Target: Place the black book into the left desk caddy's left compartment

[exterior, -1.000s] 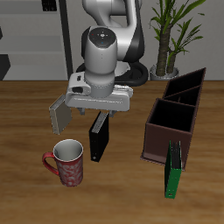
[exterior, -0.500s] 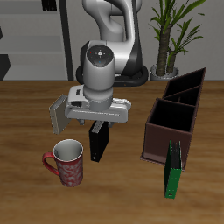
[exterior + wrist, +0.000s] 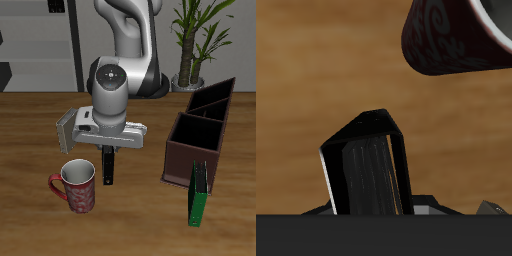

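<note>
The black book point(image 3: 108, 168) stands upright on the table beside the red mug, thin, with a pale page edge. My gripper point(image 3: 108, 152) is right above it, its fingers reaching down over the book's top; the jaws look closed on it. In the wrist view the black book point(image 3: 366, 170) fills the middle, close below the gripper. Two dark brown desk caddies stand side by side, one nearer the front point(image 3: 195, 145) and one farther back point(image 3: 215, 100); both have open compartments.
A red patterned mug point(image 3: 76, 186) stands close to the black book, nearer the front edge; it also shows in the wrist view point(image 3: 456, 40). A grey book point(image 3: 68, 130) stands beside the gripper. A green book point(image 3: 198, 192) leans against the nearer caddy. A potted plant point(image 3: 195, 40) is at the back.
The gripper has come down and slightly toward the table's front, from above the black book to over its top. The book has turned between the fingers; the mug and caddies have not moved.
</note>
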